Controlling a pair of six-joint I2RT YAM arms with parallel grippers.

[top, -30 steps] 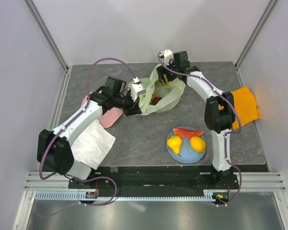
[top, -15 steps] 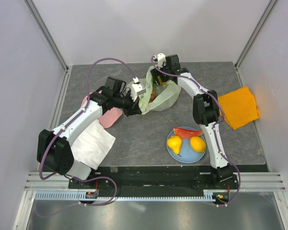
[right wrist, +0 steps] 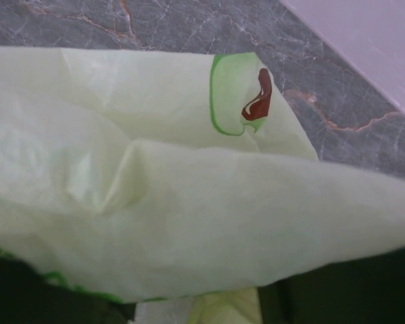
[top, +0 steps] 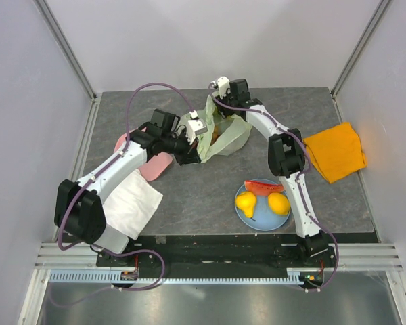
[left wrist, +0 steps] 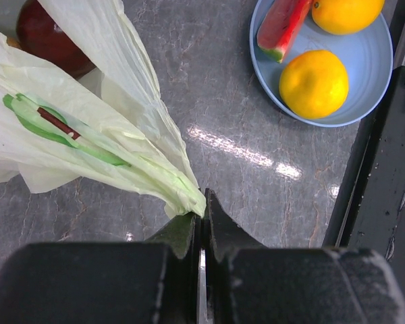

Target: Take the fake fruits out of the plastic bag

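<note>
The plastic bag (top: 229,137) lies at the back middle of the table, pale yellow-green with green print. My left gripper (top: 191,146) is shut on its near-left edge, and the pinch shows in the left wrist view (left wrist: 201,206). A dark red fruit (left wrist: 50,40) sits inside the bag (left wrist: 88,128). My right gripper (top: 217,108) is at the bag's far rim, which stands lifted up to it. The bag (right wrist: 189,202) fills the right wrist view and hides the fingers. Two yellow fruits (top: 245,202) and a red slice (top: 264,185) lie on the light-blue plate (top: 262,221).
An orange cloth (top: 335,150) lies at the right edge. A pink board (top: 154,166) and a white folded cloth (top: 132,203) lie under the left arm. The plate also shows in the left wrist view (left wrist: 385,74). Grey walls close in the back and sides.
My right gripper has moved left and slightly forward with the bag's far rim, so the bag's mouth has narrowed and bunched up. The left gripper has kept its hold and barely moved.
</note>
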